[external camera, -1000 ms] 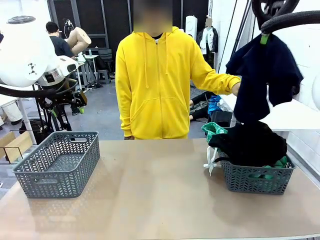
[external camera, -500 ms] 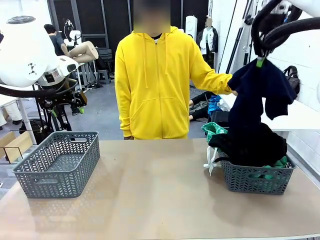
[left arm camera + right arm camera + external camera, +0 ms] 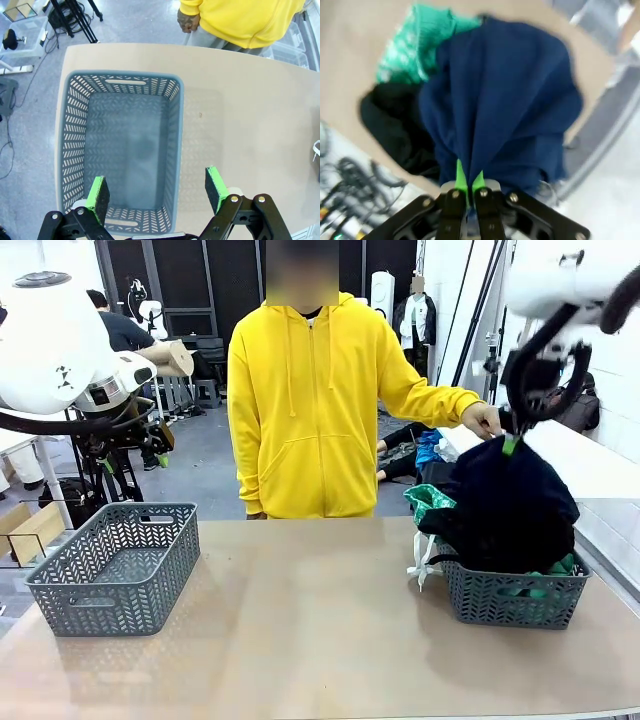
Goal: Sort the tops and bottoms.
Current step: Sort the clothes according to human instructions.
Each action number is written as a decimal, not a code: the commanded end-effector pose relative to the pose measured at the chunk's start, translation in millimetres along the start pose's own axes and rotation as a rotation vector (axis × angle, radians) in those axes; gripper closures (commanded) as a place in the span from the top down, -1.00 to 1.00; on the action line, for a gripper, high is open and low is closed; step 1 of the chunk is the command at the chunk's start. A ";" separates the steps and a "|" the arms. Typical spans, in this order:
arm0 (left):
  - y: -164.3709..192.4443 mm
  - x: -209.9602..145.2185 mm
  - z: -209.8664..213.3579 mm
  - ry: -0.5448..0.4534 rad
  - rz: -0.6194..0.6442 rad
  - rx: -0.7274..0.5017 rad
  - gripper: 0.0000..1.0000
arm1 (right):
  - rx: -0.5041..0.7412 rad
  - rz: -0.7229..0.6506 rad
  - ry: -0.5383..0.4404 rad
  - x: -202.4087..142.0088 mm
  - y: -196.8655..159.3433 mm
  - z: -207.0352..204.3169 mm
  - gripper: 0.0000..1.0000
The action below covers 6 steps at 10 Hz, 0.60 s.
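A dark navy garment (image 3: 515, 495) hangs from my right gripper (image 3: 510, 445), which is shut on its top fold above the right basket (image 3: 512, 595). In the right wrist view the navy cloth (image 3: 505, 105) drapes down from the pinched green pads (image 3: 468, 182). Under it lie a black garment (image 3: 390, 125) and a bright green one (image 3: 412, 47). In the front view the green garment (image 3: 428, 502) with white cords spills over the basket's left rim. A person's hand (image 3: 482, 420) is behind the navy cloth near the gripper. My left gripper (image 3: 157, 192) hovers open over the left basket (image 3: 122, 150).
The person in a yellow hoodie (image 3: 310, 410) stands at the far edge of the table (image 3: 310, 640). The left grey basket (image 3: 118, 565) sits at the table's left side with nothing in it. Bare tabletop lies between the two baskets.
My right gripper has come down and slightly left with the navy garment, which now rests bunched on the pile in the right basket. The person's hand stays beside it. The left arm is still.
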<state>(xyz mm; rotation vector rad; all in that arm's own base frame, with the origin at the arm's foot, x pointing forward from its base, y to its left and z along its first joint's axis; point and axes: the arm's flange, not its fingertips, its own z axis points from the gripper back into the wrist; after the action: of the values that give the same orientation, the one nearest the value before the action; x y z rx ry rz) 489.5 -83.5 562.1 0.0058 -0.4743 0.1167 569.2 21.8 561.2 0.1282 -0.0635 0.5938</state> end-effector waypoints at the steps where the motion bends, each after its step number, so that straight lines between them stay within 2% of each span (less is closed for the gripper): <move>1: 0.8 -2.3 0.3 -0.011 0.019 -0.011 1.00 | 0.028 0.027 -0.038 -59.2 30.5 -47.7 -1.00; 6: 0.8 -2.3 0.3 -0.011 0.019 -0.011 1.00 | -0.010 -0.020 -0.073 -51.6 29.6 -55.8 -1.00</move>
<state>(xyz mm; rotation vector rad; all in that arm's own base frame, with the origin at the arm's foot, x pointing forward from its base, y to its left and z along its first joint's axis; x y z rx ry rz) 489.4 -83.5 562.2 0.0057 -0.4748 0.1167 506.5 22.7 504.4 0.1410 -0.1026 0.5994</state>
